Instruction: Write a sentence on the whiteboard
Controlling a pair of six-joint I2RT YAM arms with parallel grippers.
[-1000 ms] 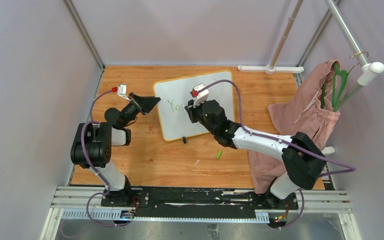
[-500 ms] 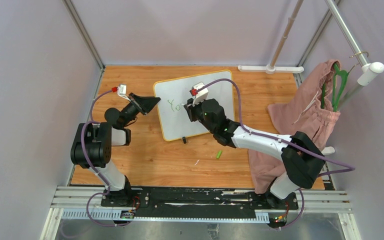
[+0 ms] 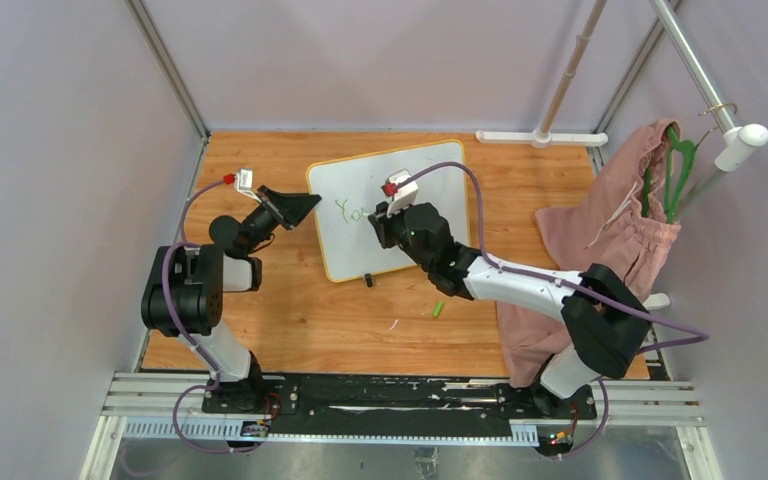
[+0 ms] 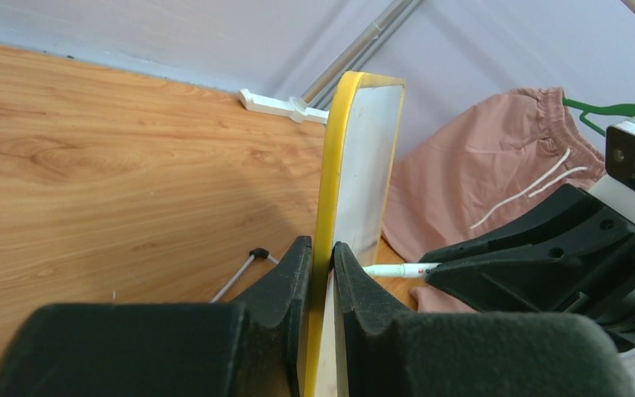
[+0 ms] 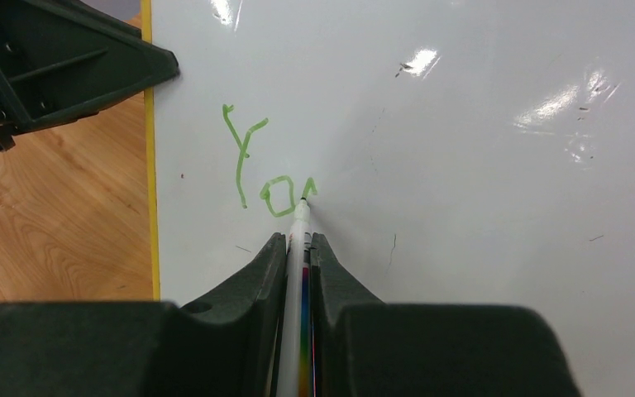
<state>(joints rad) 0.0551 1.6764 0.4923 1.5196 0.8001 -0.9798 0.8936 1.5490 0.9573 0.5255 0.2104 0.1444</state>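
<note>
We see the glossy white whiteboard (image 3: 360, 175) on the grainy wooden counter (image 3: 290, 320); our left hand (image 4: 322, 252) clamps its thin yellow rim (edge-on from that wrist); our right hand (image 5: 298, 240) pinches a slim white marker (image 5: 295, 285), tip touching green lettering (image 5: 241, 174) "Yo".

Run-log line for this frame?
left jaws: shut on whiteboard rim | right jaws: shut on marker, tip touching board | sentence: green "Yo" plus partial stroke, unfinished
</note>
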